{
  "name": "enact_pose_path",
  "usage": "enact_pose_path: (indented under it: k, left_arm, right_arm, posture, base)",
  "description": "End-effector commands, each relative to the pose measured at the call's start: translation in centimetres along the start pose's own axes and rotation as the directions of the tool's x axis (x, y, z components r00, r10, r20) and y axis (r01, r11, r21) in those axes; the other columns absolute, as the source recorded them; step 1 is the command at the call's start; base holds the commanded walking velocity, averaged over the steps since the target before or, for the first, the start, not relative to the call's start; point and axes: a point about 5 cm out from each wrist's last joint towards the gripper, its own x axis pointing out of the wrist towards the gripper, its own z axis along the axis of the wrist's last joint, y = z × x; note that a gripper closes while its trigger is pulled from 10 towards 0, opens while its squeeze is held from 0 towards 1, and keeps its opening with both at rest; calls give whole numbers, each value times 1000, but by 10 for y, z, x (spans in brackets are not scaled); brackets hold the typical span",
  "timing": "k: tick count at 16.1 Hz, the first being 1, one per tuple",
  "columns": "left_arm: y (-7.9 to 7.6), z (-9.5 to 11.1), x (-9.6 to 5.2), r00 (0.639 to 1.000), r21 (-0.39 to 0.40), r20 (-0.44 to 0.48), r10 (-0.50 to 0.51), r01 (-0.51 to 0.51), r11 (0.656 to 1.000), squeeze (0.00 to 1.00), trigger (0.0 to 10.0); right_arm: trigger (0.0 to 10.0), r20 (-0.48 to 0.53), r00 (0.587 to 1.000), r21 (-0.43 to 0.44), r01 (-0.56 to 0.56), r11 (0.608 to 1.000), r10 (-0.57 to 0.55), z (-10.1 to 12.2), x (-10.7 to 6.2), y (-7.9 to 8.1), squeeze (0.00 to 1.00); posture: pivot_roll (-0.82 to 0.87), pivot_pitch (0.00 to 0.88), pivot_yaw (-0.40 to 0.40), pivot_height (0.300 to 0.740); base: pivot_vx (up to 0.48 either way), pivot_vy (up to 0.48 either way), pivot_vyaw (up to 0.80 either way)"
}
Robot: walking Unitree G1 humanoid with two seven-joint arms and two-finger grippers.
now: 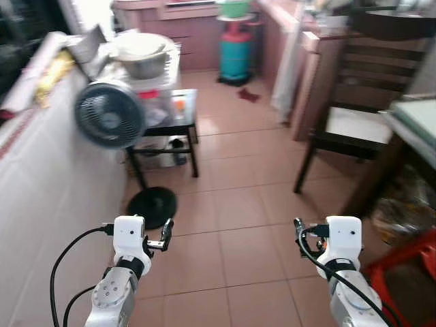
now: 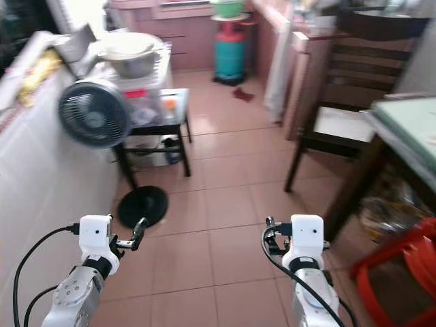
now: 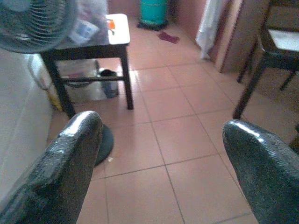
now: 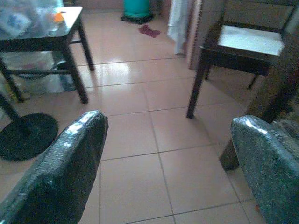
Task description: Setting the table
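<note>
Grippers sit nearest, low in the head views, both held out over the tiled floor [image 1: 231,204]; the left gripper [image 3: 161,172] has its two black fingers [image 3: 70,163] spread wide with nothing between them, and the right gripper [image 4: 168,172] likewise stands with its fingers [image 4: 65,163] far apart, holding nothing; black cables loop from each silver wrist. Just beyond the left gripper the round black base of a standing fan [image 1: 109,114] rests on the tiles beside the white wall, its grey grille head tilted out toward the room; behind the fan a small dark side table [image 1: 178,122] carries clear plastic bags and something orange, with more bags and a dark container stowed beneath it; above and behind that, a large metal bowl [image 1: 141,54] sits on a white rack. On the robot's right, a red plastic stool [image 1: 409,262] is near the right arm; past it the corner of a dining table [image 1: 415,119] with a pale green top juts in from the edge, its surface bare where it can be seen; a dark wooden chair [image 1: 354,109] with a light seat stands just beside that table, on the far side. Farther back a teal gas cylinder [image 1: 236,54] stands against the pinkish cabinets, a green basin on top of it, and a small dark red rag lies on the floor near it; the whole scene is somewhat blurred.
</note>
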Motion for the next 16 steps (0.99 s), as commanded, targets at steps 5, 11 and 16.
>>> enact_pose_path:
  k: [5,11,16]
  left_arm:
    - [5,-1,1,999,14,-13,29,-29,999,0,10000]
    - [6,-1,3,999,26,-20,44,-43,999,0,10000]
    - [4,0,6,999,28,-23,23,-23,999,0,10000]
  right_arm:
    - [10000,12,1000,6,24,1000,-24,2,1,2,0]
    - [10000,-13,999,4,38,999,-38,0,1,3,0]
    - [10000,-19,999,10,42,999,-42,0,0,2,0]
  posture:
    - [-89,0,72,740]
    - [-94,0,84,740]
    - [-100,0,89,740]
  base:
    - [0,0,-766]
    - [0,0,-763]
    - [0,0,-747]
